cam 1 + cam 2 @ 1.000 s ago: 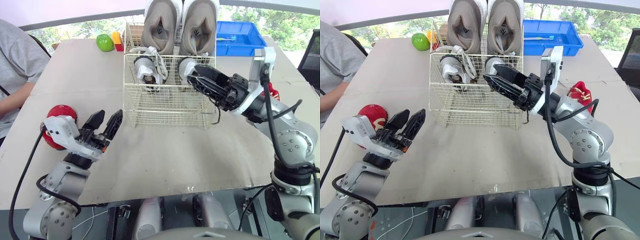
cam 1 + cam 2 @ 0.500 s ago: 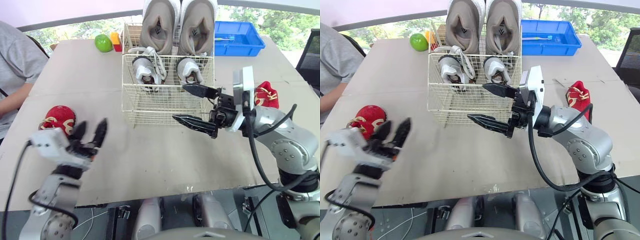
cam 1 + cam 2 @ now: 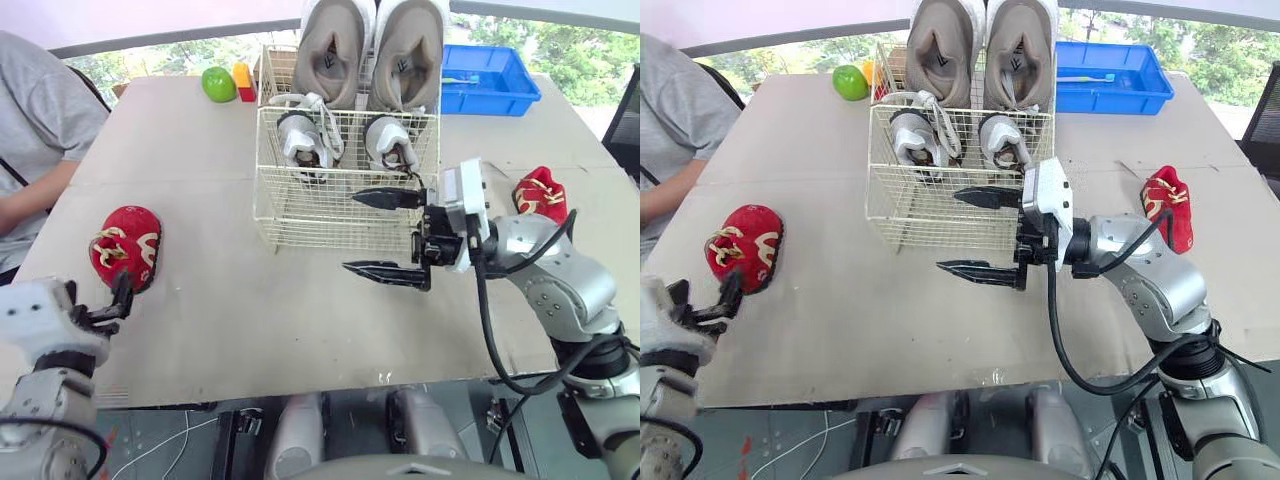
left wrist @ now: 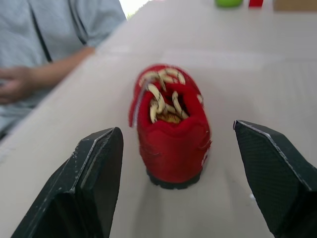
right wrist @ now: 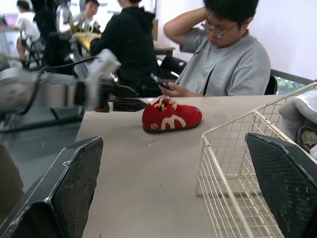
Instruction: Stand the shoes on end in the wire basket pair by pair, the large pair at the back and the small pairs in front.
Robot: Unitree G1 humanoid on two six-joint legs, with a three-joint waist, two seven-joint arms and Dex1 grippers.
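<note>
basket: wire basket (image 3: 345, 190) mid-table, upright, on the cardboard-coloured table (image 3: 250, 320).
back row: large grey pair (image 3: 372, 50) stands on end at the basket's rear, side by side & touching, openings facing the robot, tops well above the rim.
front row: small grey-white pair (image 3: 340, 142) on end just in front of the big pair, inside the wire, laces hanging.
loose shoe L: red shoe L (image 3: 127, 246) flat on its sole, on the table well to the left of the basket, yellow laces up. In the L wrist view its open end faces the cam.
loose shoe R: red shoe R (image 3: 541, 194) on the table right of the basket, beyond the R forearm, well apart from the R fingers.
L gripper: L gripper (image 4: 176, 127) low over the near-left table edge, jaws spread wide, nothing in them. Red shoe L sits ahead of the gap, not between the pads. One fingertip (image 3: 122, 290) is just beside the shoe's near end; contact – can't tell.
R gripper: R gripper (image 3: 385, 235) at the basket's front-right corner, jaws wide apart & empty. Upper finger level w/ the front wall, lower one over bare table.
bg: green apple (image 3: 217, 84) + small red/yellow block (image 3: 243, 80) behind-left of the basket, blue bin (image 3: 490, 85) behind-right, person (image 3: 30, 130) in a grey tee seated at the left edge.
</note>
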